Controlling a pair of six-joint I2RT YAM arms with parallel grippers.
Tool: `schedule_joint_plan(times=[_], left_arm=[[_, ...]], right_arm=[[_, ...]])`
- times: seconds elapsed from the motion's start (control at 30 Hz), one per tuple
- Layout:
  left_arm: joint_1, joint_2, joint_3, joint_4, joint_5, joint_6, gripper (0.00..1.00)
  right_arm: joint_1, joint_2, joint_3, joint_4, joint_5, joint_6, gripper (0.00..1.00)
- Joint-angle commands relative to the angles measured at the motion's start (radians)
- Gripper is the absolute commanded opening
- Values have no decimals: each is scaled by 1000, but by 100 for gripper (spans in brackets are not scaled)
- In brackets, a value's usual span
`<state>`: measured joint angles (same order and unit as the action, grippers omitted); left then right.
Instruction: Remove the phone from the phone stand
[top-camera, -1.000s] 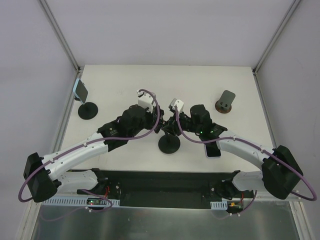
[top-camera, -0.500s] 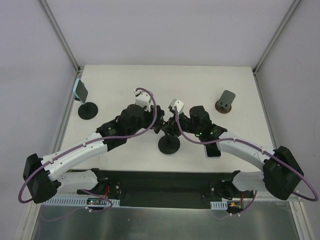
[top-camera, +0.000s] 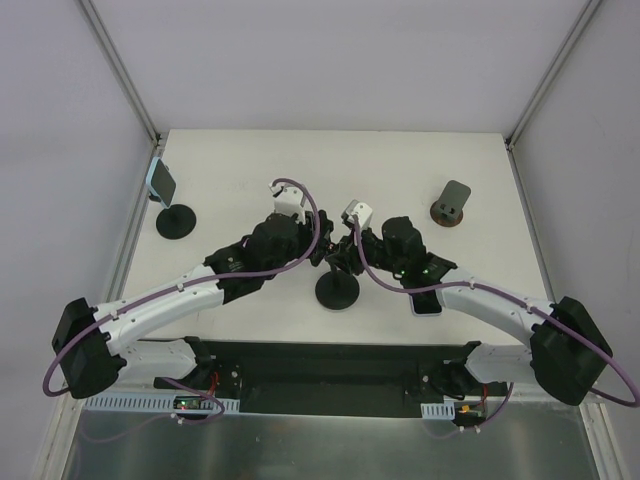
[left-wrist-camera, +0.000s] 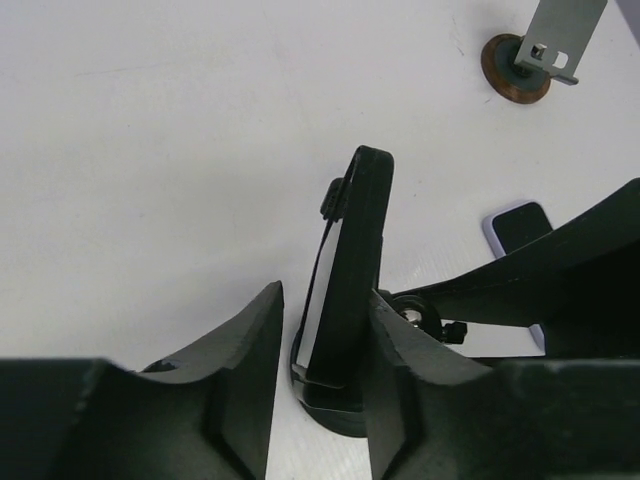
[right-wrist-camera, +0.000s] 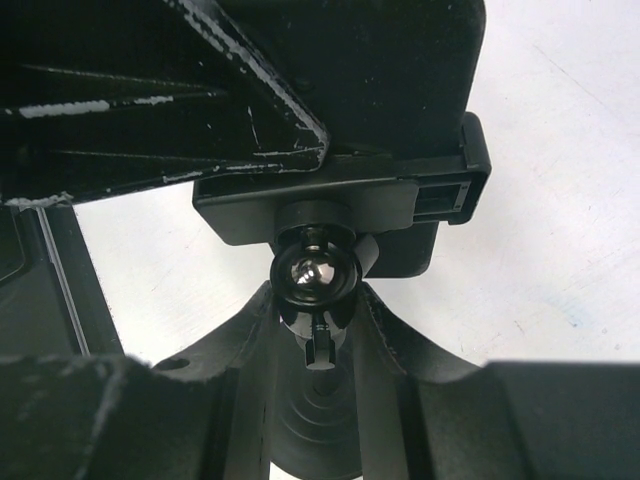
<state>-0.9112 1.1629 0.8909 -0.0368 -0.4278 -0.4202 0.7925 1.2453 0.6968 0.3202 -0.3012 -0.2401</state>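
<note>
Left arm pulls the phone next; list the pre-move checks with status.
1. Right gripper clamped on neck of stand: ok.
2. Left gripper straddles phone: ok.
3. Left gripper closed on phone: not ok, gap at one finger.
4. Phone seated in stand: ok.
5. Second phone apart from stand base: ok.

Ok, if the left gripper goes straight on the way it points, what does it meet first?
The phone, edge-on in its stand, sits between the open jaws of the left gripper, so it would come first, almost at once, though depth is unclear. Straight beyond it lies only bare table.
</note>
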Motion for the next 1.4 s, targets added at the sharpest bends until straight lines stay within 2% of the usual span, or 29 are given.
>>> schedule_joint_plan(times=[0.0, 0.03, 0.07, 0.13, 0.37, 0.53, 0.63, 0.8, 0.83, 0.87, 0.93, 0.97, 1.03, 1.07, 1.1, 1.27, 1.37], left_arm=[[0, 23, -24, 29, -49, -17, 28], [0, 26, -26, 31, -49, -14, 23], [0, 24, -29, 32, -51, -12, 11], [0, 18, -33, 32, -87, 3, 0], [26, -72, -53, 31, -218, 121, 0], [113, -100, -66, 31, -250, 181, 0], [121, -94, -67, 31, -287, 224, 0], [115, -106, -67, 28, -171, 164, 0], [107, -104, -67, 28, -137, 153, 0], [85, -103, -67, 28, -126, 144, 0], [51, -94, -63, 29, -126, 138, 0], [34, -82, -53, 29, -129, 139, 0], [-14, -68, -44, 31, -127, 150, 0], [-24, -65, -37, 31, -115, 152, 0], [-43, -63, -32, 29, -106, 159, 0], [-78, -60, -7, 29, -22, 175, 0], [-95, -54, 6, 29, 4, 198, 0]], right_arm=[[14, -30, -16, 40, -38, 28, 1], [17, -30, -19, 40, -39, 28, 1], [16, -32, -22, 40, -41, 27, 1], [17, -38, -33, 39, -38, 19, 1], [16, -56, -54, -32, -76, -25, 1], [19, -76, -92, -55, -84, -34, 1], [19, -99, -106, -70, -75, -41, 1], [19, -110, -82, -84, -76, -36, 2], [19, -109, -74, -84, -78, -34, 7], [19, -106, -66, -84, -82, -33, 24], [17, -104, -39, -84, -87, -27, 42], [19, -103, -31, -84, -87, -25, 62], [19, -106, -13, -78, -76, -21, 77], [19, -109, -10, -72, -64, -19, 90], [19, -109, -8, -58, -35, -18, 97], [17, -83, 44, -65, 36, -36, 96], [16, -58, 96, -110, 5, -65, 96]])
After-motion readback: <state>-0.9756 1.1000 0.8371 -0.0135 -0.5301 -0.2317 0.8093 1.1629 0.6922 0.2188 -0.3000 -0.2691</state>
